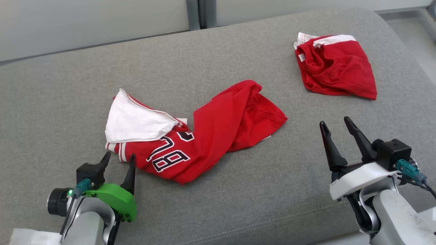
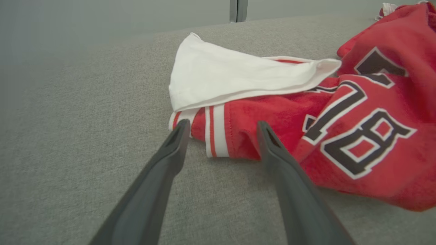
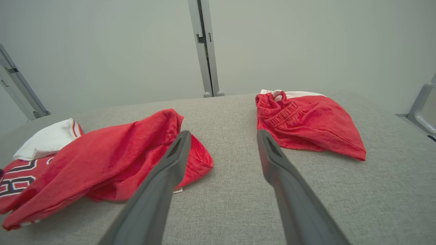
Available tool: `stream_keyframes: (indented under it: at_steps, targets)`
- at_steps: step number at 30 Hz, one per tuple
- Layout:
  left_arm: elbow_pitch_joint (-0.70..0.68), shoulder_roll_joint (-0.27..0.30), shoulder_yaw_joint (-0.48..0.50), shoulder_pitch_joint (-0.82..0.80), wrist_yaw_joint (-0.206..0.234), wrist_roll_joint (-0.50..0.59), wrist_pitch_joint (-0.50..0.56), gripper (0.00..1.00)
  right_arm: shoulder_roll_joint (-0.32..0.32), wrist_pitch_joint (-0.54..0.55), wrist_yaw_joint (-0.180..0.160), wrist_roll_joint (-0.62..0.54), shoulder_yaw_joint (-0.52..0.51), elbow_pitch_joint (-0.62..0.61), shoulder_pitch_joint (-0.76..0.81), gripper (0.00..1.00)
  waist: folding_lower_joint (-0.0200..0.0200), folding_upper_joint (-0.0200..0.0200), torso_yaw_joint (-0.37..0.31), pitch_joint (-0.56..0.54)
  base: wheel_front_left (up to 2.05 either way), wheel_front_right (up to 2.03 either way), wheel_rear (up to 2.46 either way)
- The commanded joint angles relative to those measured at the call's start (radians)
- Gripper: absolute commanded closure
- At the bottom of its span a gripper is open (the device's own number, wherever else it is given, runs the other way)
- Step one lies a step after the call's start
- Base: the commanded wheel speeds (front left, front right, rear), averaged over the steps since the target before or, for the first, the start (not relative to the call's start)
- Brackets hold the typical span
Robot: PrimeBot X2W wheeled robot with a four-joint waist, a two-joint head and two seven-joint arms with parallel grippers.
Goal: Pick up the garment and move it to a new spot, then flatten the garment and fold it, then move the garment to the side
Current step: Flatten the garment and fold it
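Head view: the left gripper [image 1: 121,154] stands with jaws wide and nothing between them, its tips right at the striped hem of the garment [image 1: 211,136]. This is a crumpled red jersey with a white sleeve, lying mid-bench. The right gripper [image 1: 334,121] is equally wide and empty, and sits apart from the garment's right edge. A pair of red shorts [image 1: 337,71] lies near the far right corner. Bare grey bench [image 1: 238,211] runs along the near edge and all down the left.

Left wrist view: the left gripper [image 2: 223,123] frames the striped cuff of the garment [image 2: 357,136]. Whether the tips touch the cloth I cannot tell. The white sleeve [image 2: 231,75] lies folded beside the black numerals, and open bench [image 2: 68,136] spreads to the left.

Right wrist view: the right gripper [image 3: 223,133] points at the bare gap between the garment [image 3: 112,153] and the red shorts [image 3: 306,122], touching neither. This view also shows the shorts' gathered waistband and a metal post [image 3: 204,47] against the wall behind.
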Motion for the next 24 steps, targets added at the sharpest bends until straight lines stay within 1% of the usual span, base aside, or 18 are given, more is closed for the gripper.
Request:
stream_keyframes:
  at_steps: [1,7,13,14,15,16,20,24]
  targets:
    - [0.026,0.017,-0.017,-0.028,-0.001,-0.02,-0.002,0.0,0.0,-0.003,0.0,0.006,-0.003,0.0,-0.013,0.0,0.0,0.0,-0.033,0.034,0.0,0.0,0.0]
    - [0.115,0.036,-0.07,-0.076,-0.002,-0.082,-0.002,0.0,0.004,-0.003,0.0,0.005,-0.004,-0.002,-0.021,0.0,0.0,0.0,-0.042,0.047,0.0,0.0,0.0]
    - [0.168,0.042,-0.099,-0.107,-0.002,-0.139,-0.002,0.0,0.005,-0.003,0.0,-0.001,-0.002,0.0,-0.028,0.0,0.0,0.0,-0.042,0.049,0.0,0.0,0.0]
    - [0.176,0.04,-0.103,-0.112,-0.002,-0.149,-0.002,0.06,0.004,-0.003,0.0,-0.002,-0.002,-0.001,-0.029,0.0,0.0,0.0,-0.041,0.049,0.0,0.0,0.0]
    - [0.184,0.037,-0.112,-0.116,-0.002,-0.155,-0.002,0.67,0.004,-0.003,0.0,-0.002,-0.002,-0.003,-0.03,0.0,0.0,0.0,-0.04,0.048,0.0,0.0,0.0]
    - [0.178,0.035,-0.116,-0.121,-0.002,-0.167,-0.002,1.0,0.004,-0.003,0.0,-0.003,-0.004,-0.005,-0.029,0.0,0.0,0.0,-0.039,0.047,0.0,0.0,0.0]
    - [0.135,0.048,-0.121,-0.112,-0.002,-0.172,-0.002,1.0,0.007,-0.003,0.0,-0.004,-0.015,-0.011,-0.015,0.0,0.0,0.0,-0.018,0.04,0.0,0.0,0.0]
    - [0.055,0.047,-0.1,-0.072,0.001,-0.133,-0.002,1.0,0.015,-0.003,0.0,-0.001,-0.014,-0.011,0.002,0.0,0.0,0.0,0.01,0.023,0.0,0.0,0.0]
